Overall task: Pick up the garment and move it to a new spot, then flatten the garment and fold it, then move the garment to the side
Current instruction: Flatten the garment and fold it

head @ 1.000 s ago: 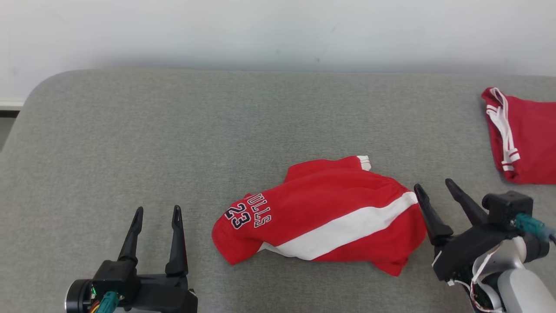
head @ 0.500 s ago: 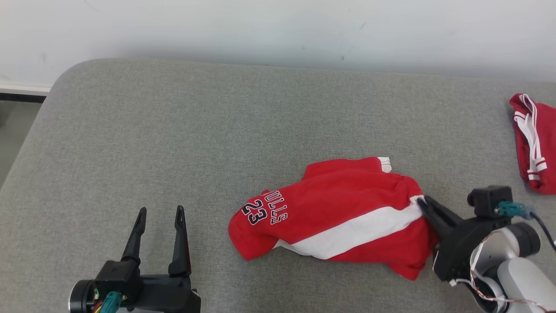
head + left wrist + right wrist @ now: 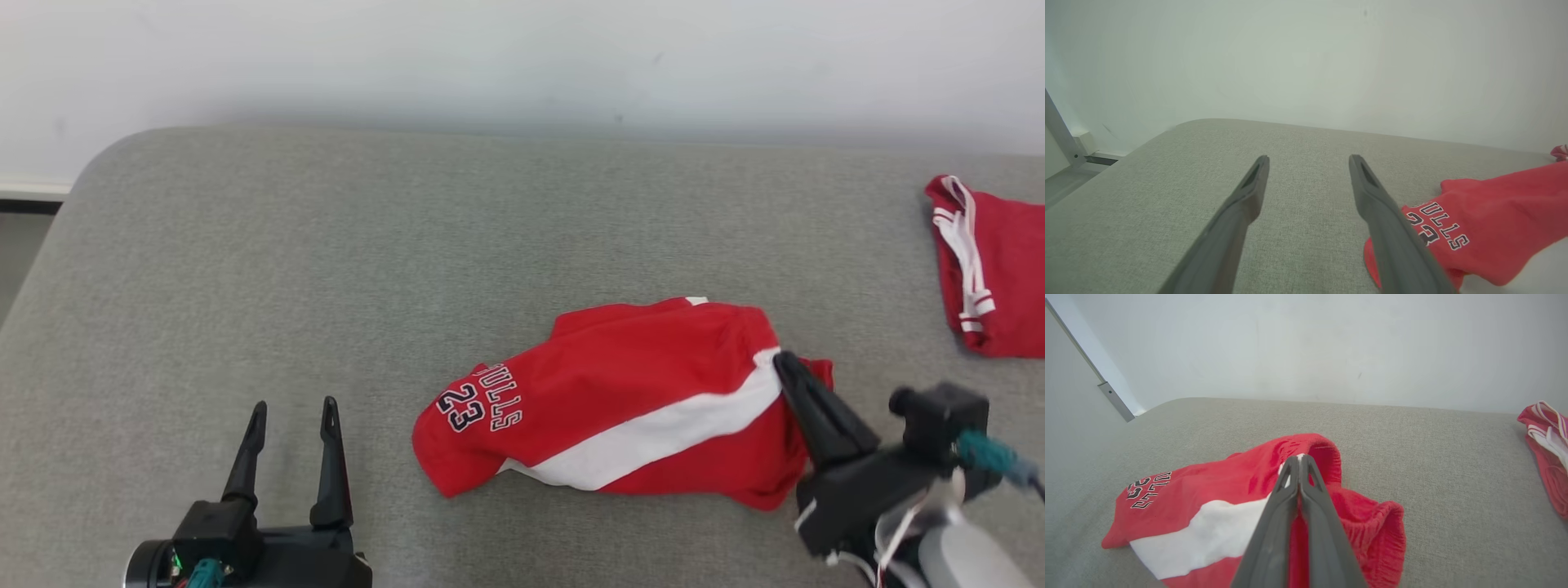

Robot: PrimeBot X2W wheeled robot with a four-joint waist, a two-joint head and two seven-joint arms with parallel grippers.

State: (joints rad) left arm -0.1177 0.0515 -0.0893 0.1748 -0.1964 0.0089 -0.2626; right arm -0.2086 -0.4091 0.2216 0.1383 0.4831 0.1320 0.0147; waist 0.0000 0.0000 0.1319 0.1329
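The garment is a pair of red shorts with a white side stripe and "BULLS 23" lettering, lying crumpled on the grey padded table. My right gripper is shut on its waistband at the right end, and the cloth there is lifted a little. In the right wrist view the two fingers press together on the red and white fabric of the garment. My left gripper stands open at the lower left, apart from the shorts, which lie to its right. The left wrist view shows the garment beside the right finger.
A second red garment with white trim lies at the table's far right edge, also seen as a red garment in the right wrist view. A pale wall runs behind the table. The table's rounded left corner drops to the floor.
My right gripper went from open beside the waistband to shut on it, and the waistband end has bunched and risen. The head camera shifted. The left gripper kept still.
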